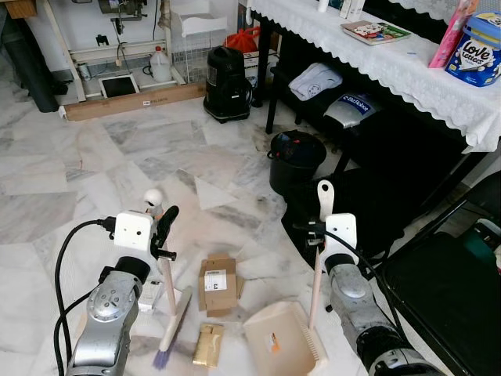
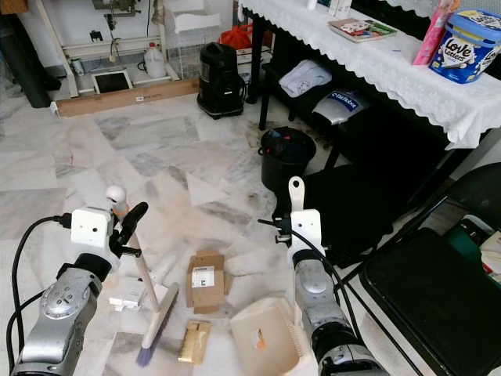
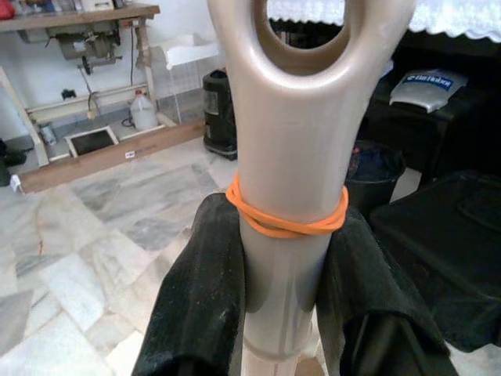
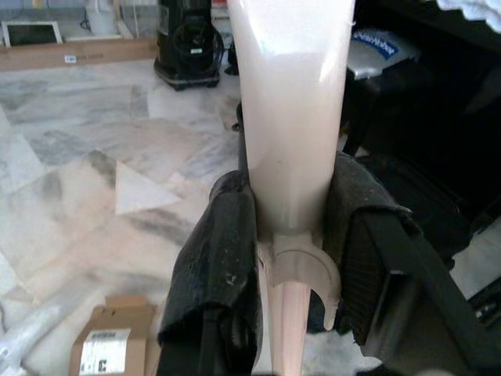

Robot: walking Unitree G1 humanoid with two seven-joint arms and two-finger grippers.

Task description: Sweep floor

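Left claw (image 1: 164, 235) clamps the broom handle (image 1: 166, 278); right claw (image 1: 317, 235) clamps the dustpan handle (image 1: 315, 290).

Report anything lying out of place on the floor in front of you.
Litter lies on the marble floor between the broom and the dustpan: a flattened cardboard box and a small gold packet. White scraps lie beside the broom's stick.

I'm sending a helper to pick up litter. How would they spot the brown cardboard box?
On the marble floor just ahead of the robot, look between the broom and the cream dustpan. The brown cardboard box lies flat there, bearing a white label, unlike the smaller shiny gold packet beside it.
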